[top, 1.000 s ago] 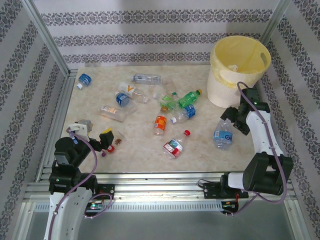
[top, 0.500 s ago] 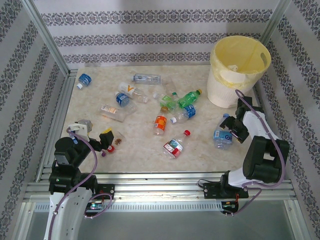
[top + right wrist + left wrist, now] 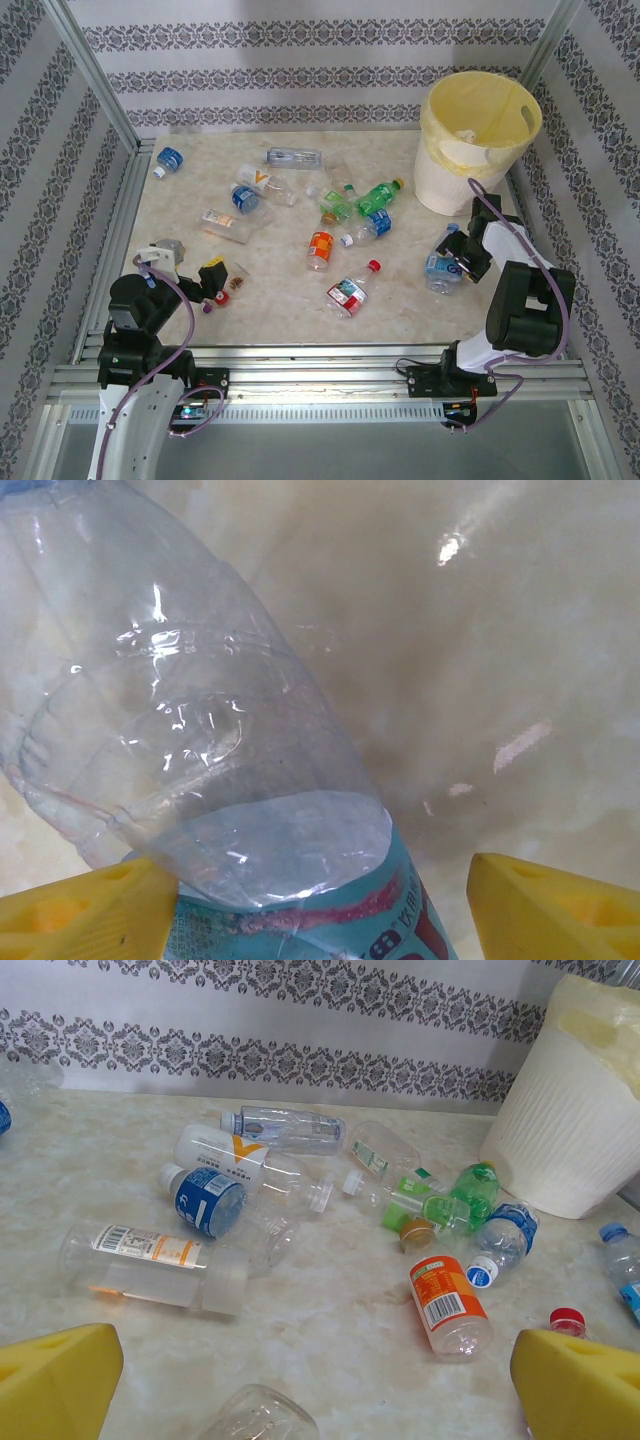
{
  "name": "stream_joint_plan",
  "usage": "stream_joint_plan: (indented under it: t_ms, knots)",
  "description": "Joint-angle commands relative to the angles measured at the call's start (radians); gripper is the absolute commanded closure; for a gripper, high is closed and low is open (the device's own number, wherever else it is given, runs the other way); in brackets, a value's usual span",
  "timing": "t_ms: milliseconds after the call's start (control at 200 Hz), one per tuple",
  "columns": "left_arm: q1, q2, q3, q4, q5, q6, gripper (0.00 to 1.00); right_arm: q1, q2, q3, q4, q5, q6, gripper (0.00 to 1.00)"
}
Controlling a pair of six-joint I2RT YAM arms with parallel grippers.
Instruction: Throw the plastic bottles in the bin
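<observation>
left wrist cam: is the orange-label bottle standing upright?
No, the orange-label bottle lies flat on its side on the table.

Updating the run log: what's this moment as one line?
right gripper: open, straddling clear blue-labelled bottle near bin | left gripper: open, empty | bottles: scattered on table

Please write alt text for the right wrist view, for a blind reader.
A crushed clear plastic bottle with a blue-green label lies between the two yellow fingers of the right claw, over a pale marbled table. One finger is against the bottle, the other apart from it.
</observation>
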Motion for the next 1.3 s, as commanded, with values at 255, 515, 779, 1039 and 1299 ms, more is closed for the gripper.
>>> stream_joint_plan:
  t_ms: [255,515,779,1039,1299]
  knots:
    - [-0.011,-0.001,-0.002,0.028,0.002,0.016,0.0,0.042,0.057,-0.018,0.044,-0.059,-0.037,0.21]
    - [-0.011,-0.002,-0.002,0.025,0.001,0.018,0.0,0.071,0.059,-0.024,0.054,-0.056,-0.045,0.33]
    - [-0.011,0.001,-0.004,0.029,0.004,0.018,0.0,0.107,0.034,-0.017,0.046,-0.042,-0.046,0.48]
    - [-0.011,0.004,-0.003,0.029,0.009,0.018,0.0,0.18,0.014,0.016,0.046,-0.052,-0.039,0.62]
    - [-0.011,0.004,-0.003,0.031,0.009,0.018,0.0,0.268,-0.01,0.085,0.052,-0.065,-0.024,0.7]
